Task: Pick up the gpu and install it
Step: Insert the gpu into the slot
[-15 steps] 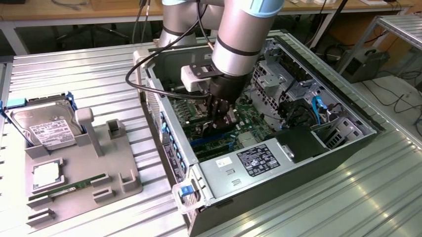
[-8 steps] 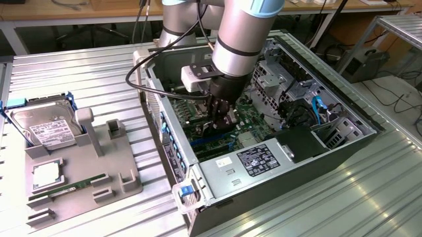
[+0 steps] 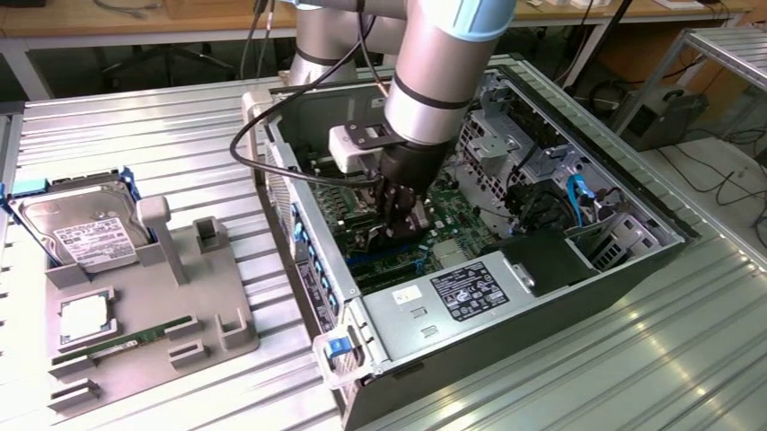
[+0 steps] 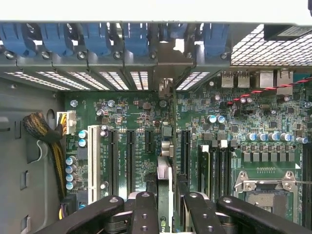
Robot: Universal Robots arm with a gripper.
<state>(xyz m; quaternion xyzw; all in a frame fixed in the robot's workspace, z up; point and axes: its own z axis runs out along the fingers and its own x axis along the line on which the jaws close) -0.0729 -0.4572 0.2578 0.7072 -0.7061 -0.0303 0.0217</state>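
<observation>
The gpu shows edge-on in the wrist view as a thin dark card with a silvery end bracket, standing upright over the green motherboard between two black expansion slots. My gripper is shut on it, one black finger on each side. In the exterior view the gripper reaches down into the open computer case, low over the motherboard, and the gpu is a dark shape at its tips, mostly hidden by the fingers.
Blue slot latches line the case's rear wall. A CPU socket lies beside the slots. The power supply fills the case's near end. At the exterior view's left, a grey fixture holds a hard drive and a green memory stick.
</observation>
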